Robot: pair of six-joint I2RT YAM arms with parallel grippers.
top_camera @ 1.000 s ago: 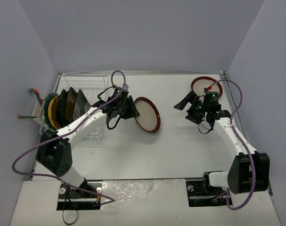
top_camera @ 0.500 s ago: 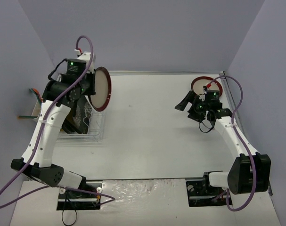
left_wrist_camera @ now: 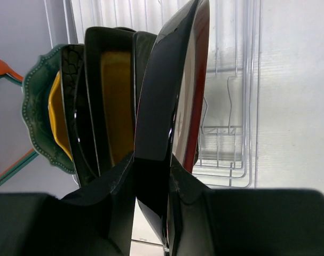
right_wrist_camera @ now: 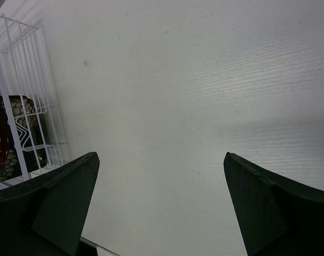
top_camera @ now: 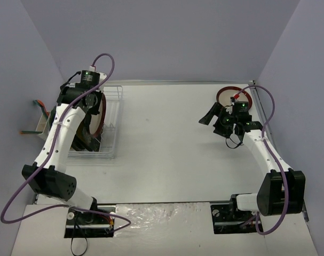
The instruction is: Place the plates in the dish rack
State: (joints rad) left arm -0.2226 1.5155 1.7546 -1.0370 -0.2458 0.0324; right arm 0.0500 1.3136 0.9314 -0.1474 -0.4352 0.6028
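The red-rimmed plate [left_wrist_camera: 186, 74] is standing up on its edge over the dish rack [top_camera: 115, 104], which is sitting at about ten o'clock on the table [top_camera: 167, 154]. It is being held thin-side-down because a plate only fits into a rack slot that way. The left gripper [left_wrist_camera: 151, 165] is squeezing the plate's rim, with its fingers [left_wrist_camera: 119, 181] pinched narrow, one on each face, so the plate is not tipping. I cannot tell if the bottom of the plate is touching the rack floor yet. Just beside it, at nine o'clock from it in the wrist view, more plates are standing in a row: black square plates [left_wrist_camera: 92, 96], a yellow plate [left_wrist_camera: 56, 120] and a teal wavy plate [left_wrist_camera: 38, 114]. They are leaning close together, so the new plate is going in next to them, where bare wire slots are showing at its three o'clock side. I think the job is mostly done. One more round plate [top_camera: 226, 96] with a dark red rim is lying flat at about two o'clock on the table. The right gripper [top_camera: 212, 118] is hanging just beside that plate with its fingers spread wide and holding nothing, probably getting ready to pick it up.
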